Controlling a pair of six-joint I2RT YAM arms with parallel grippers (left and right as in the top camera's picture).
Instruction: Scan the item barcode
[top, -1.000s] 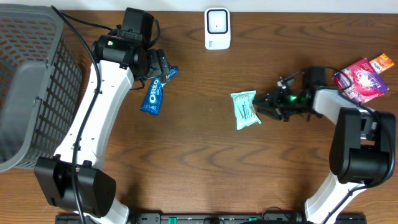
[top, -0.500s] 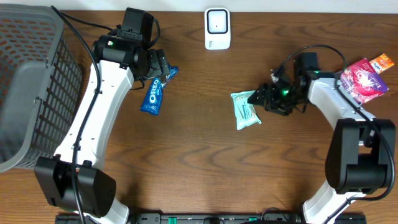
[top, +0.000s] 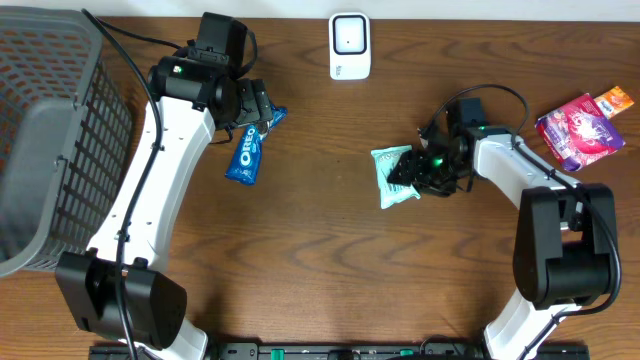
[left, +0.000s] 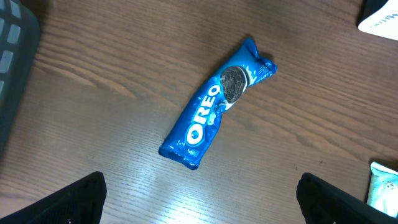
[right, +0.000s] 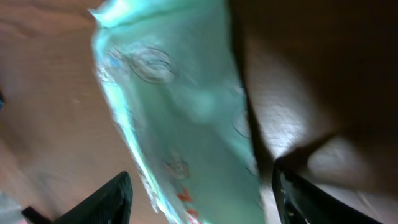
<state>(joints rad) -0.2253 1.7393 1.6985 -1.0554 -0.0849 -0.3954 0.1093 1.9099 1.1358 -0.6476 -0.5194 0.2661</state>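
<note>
- The mint-green packet (top: 394, 176) lies flat on the table (top: 320, 260), right of centre, at about 5 o'clock from the white scanner (top: 350, 45), which stands well apart at the 12 o'clock edge.
- The right gripper (top: 408, 170) meets the packet from its 3 o'clock side. The jaws are spread and straddle the packet's end. I cannot tell whether the pads touch it.
- Step in hand, as judged: acquiring the item. The packet is not lifted, and nothing has been presented to the scanner.
- Next move, as judged: close on the packet, lift it, carry it toward 11 o'clock, and turn the barcode face to the scanner window.
- No view shows a barcode, so it may sit on the underside.
- The right wrist view alone shows the packet (right: 180, 124) filling the gap between the dark fingertips (right: 109, 202), though it is blurred. The overhead view alone shows the route to the scanner.
- The left gripper (left: 202, 199) hovers with its jaws fully apart, holding nothing, above the Oreo pack (left: 214, 106).
- The overhead view shows the basket (top: 40, 150) at 9 o'clock and a pink pouch (top: 582, 128) at 3 o'clock.
</note>
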